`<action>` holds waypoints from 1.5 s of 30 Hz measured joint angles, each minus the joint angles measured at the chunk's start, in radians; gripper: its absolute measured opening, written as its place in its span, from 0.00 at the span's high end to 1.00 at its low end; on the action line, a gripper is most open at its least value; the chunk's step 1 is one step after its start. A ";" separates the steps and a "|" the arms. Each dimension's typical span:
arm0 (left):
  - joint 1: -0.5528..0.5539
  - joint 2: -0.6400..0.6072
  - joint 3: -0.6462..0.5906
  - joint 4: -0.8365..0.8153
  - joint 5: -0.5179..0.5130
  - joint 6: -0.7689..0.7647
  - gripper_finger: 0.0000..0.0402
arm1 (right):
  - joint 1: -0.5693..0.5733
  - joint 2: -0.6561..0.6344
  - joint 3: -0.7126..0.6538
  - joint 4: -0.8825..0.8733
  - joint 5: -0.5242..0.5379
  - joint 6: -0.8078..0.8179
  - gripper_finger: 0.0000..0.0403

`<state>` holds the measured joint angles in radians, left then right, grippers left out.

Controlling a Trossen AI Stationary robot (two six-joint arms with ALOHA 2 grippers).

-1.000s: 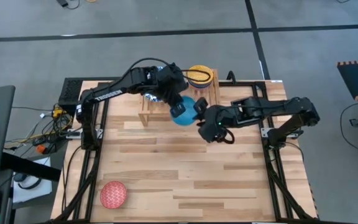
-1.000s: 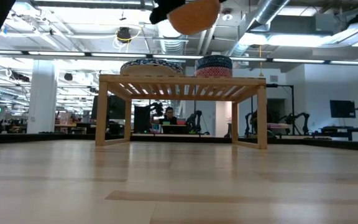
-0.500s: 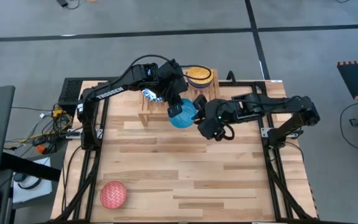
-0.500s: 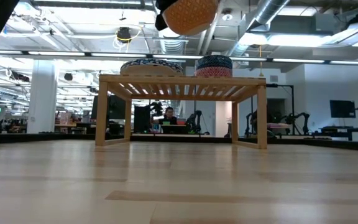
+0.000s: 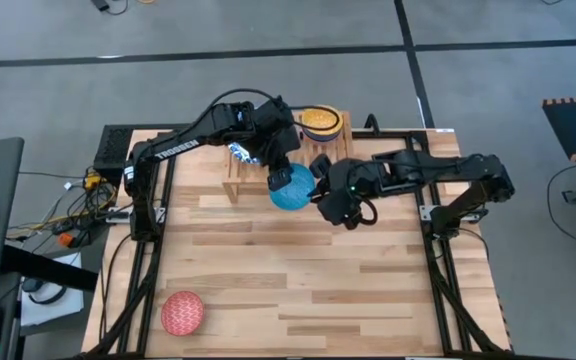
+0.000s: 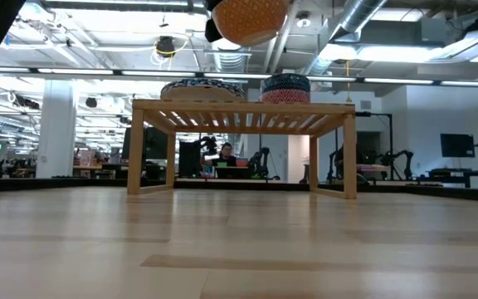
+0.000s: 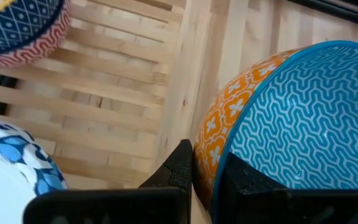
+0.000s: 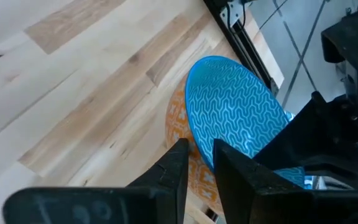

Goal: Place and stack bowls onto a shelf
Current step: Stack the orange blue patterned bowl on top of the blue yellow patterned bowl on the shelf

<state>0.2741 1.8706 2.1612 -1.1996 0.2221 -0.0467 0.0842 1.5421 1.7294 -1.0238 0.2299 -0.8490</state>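
I found the light blue bowl (image 5: 291,187) held in the air just in front of the shelf (image 5: 290,158), above the table (image 5: 268,270); its inside was blue with a wavy pattern, its outside orange, and nothing lay in it. The left gripper (image 5: 280,177) was clenched on the rim of this bowl, one finger inside and one outside, as my left wrist view showed plainly. The right gripper (image 5: 319,186) stood at the opposite edge of the same bowl, its fingers (image 8: 178,163) straddling the rim, one on each side; I could not tell whether they had yet pinched the rim. On the shelf I noted a wide white bowl (image 6: 202,88) with a blue patterned rim toward the left arm's side, and beside it a stack with the yellow bowl (image 5: 320,120) seated inside a dark blue bowl (image 6: 286,83), which sat in a red bowl (image 6: 286,96). A separate red patterned bowl (image 5: 181,312) stood upright near the table's front left corner, well apart from both arms.
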 joint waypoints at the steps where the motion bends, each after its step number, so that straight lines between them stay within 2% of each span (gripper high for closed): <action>1: 0.000 0.000 0.000 -0.001 0.002 -0.005 0.97 | 0.004 0.000 0.000 0.000 0.001 -0.010 0.76; 9: -0.014 -0.002 0.000 -0.012 0.006 -0.045 0.97 | 0.039 0.000 -0.003 0.035 0.014 -0.045 0.76; 15: -0.018 -0.011 0.002 -0.049 -0.010 -0.070 0.97 | 0.038 0.000 -0.003 0.061 0.018 0.030 0.74; 19: -0.019 -0.014 0.003 -0.105 -0.047 -0.069 0.97 | 0.038 -0.005 -0.005 0.079 0.030 0.037 0.69; 25: -0.019 -0.025 0.006 -0.175 -0.122 -0.101 0.97 | 0.030 -0.023 0.008 0.045 0.033 0.086 0.54; 27: -0.020 -0.034 0.005 -0.190 -0.173 -0.137 0.97 | 0.012 -0.026 0.011 0.055 -0.004 0.171 0.51; 31: -0.039 -0.071 0.005 -0.208 -0.317 -0.214 0.97 | -0.076 -0.034 -0.011 0.079 -0.121 0.477 0.49; 34: -0.079 -0.099 0.005 -0.198 -0.475 -0.275 0.97 | -0.134 -0.072 -0.087 0.161 -0.124 0.622 0.51; 37: -0.123 -0.111 0.005 -0.199 -0.666 -0.336 0.97 | -0.169 -0.141 -0.191 0.330 -0.120 0.720 0.53; 40: -0.164 -0.111 0.004 -0.199 -0.842 -0.402 0.97 | -0.196 -0.224 -0.297 0.528 -0.050 0.864 0.55; 43: -0.207 -0.106 -0.012 -0.170 -0.971 -0.482 0.97 | -0.222 -0.307 -0.398 0.718 0.066 1.020 0.56; 45: -0.232 -0.106 -0.048 -0.140 -1.051 -0.527 0.97 | -0.228 -0.351 -0.451 0.826 0.142 1.067 0.56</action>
<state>0.0417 1.7647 2.1137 -1.3398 -0.8294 -0.5740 -0.1439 1.1912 1.2780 -0.1977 0.3715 0.2178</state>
